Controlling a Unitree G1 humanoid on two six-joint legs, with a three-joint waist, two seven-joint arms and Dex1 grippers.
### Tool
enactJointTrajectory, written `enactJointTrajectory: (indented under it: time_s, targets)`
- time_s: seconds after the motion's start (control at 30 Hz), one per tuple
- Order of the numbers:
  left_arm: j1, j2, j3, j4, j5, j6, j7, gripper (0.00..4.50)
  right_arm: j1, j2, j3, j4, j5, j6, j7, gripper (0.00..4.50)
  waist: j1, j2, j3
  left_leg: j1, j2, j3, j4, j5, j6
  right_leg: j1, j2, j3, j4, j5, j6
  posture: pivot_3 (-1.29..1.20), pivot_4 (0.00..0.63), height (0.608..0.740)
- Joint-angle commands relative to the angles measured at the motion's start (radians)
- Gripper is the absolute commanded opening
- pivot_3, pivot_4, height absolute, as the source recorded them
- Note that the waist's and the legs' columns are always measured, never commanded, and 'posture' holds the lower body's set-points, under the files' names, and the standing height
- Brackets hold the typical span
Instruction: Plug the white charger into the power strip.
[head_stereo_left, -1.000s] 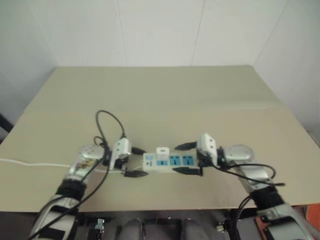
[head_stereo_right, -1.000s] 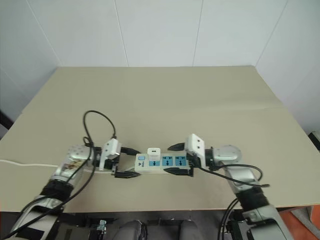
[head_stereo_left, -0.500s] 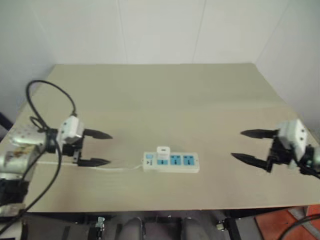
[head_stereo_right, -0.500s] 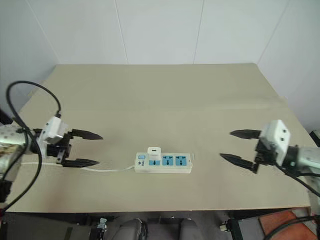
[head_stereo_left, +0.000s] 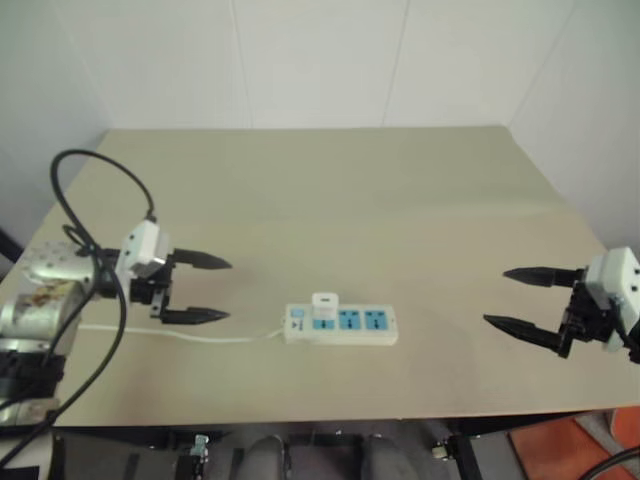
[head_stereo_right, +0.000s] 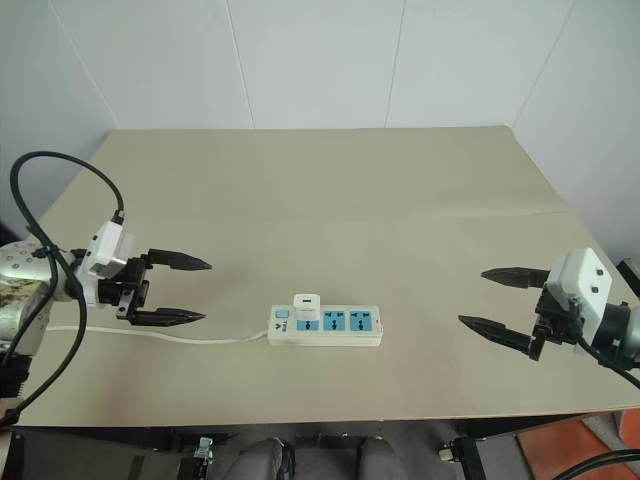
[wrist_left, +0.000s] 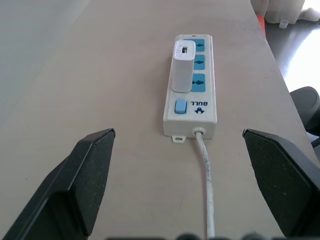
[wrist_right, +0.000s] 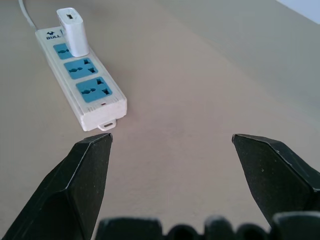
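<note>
White charger (head_stereo_right: 306, 305) — small smooth boxy block, upright in the blue socket nearest the switch end of the power strip (head_stereo_right: 325, 327). Strip: flat white bar lying left-to-right near the tan table's (head_stereo_right: 330, 190) front edge; thin cord (head_stereo_right: 160, 332) trails left, its end cut off. Left gripper (head_stereo_right: 180, 291) and right gripper (head_stereo_right: 500, 302) — splayed wide, empty, well apart either side.

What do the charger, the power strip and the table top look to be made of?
The white charger: smooth white plastic, probably moulded, with a faint sheen on its flat sides. The power strip: off-white hard plastic, with glossier blue socket inserts and a blue switch; its cord looks rubbery. The table: matte beige, no visible grain, possibly laminate or painted board.
</note>
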Motion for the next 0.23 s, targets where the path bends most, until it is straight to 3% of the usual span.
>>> enactJointTrajectory:
  time_s: [0.03,0.23]
  targets:
    - [-0.024,-0.011,-0.011,-0.026,-0.01,0.002,-0.006,4.47,-0.007,0.001,-0.015,-0.042,0.008,-0.017,-0.015,4.5,0.0,0.0,0.0,0.0,0.0,0.0,0.0,0.0,0.0,0.0,0.0,0.0,0.0,0.0,0.0,0.0,0.15,0.74]
    - [-0.034,-0.052,-0.072,-0.028,0.007,-0.017,-0.03,4.47,-0.036,0.029,0.034,-0.067,0.021,-0.005,-0.046,4.5,0.0,0.0,0.0,0.0,0.0,0.0,0.0,0.0,0.0,0.0,0.0,0.0,0.0,0.0,0.0,0.0,0.15,0.74]
